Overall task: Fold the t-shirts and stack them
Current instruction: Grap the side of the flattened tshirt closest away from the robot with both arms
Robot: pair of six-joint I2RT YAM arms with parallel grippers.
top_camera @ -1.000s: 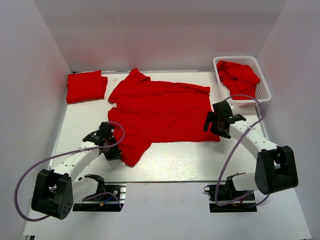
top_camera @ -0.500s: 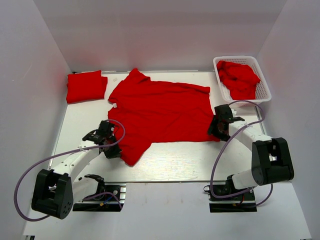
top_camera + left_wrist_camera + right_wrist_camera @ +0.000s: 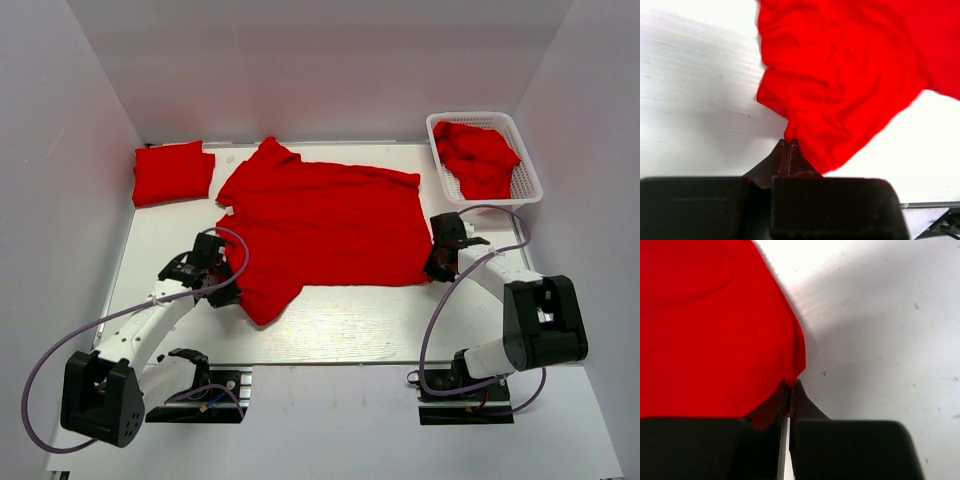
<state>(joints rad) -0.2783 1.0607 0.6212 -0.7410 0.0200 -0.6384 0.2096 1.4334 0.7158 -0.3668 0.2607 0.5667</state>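
A bright red t-shirt (image 3: pixel 320 225) lies spread out across the middle of the table. My left gripper (image 3: pixel 228 292) is shut on its near left sleeve edge; in the left wrist view the cloth (image 3: pixel 840 90) runs straight into the closed tips of the gripper (image 3: pixel 788 142). My right gripper (image 3: pixel 434 268) is shut on the shirt's near right hem corner, and the right wrist view shows the red fabric (image 3: pixel 715 330) pinched between its tips (image 3: pixel 791 384). A folded red t-shirt (image 3: pixel 172 173) rests at the back left. More red t-shirts (image 3: pixel 478 158) are heaped in the basket.
The white lattice basket (image 3: pixel 527 172) stands at the back right corner. White walls close in the table on the left, back and right. Bare white table (image 3: pixel 350 325) stretches between the spread shirt and the near edge, where both arm bases sit.
My right gripper came down onto the shirt's near right corner and closed on it. The left gripper, still shut on the sleeve, has shifted slightly away from the near edge.
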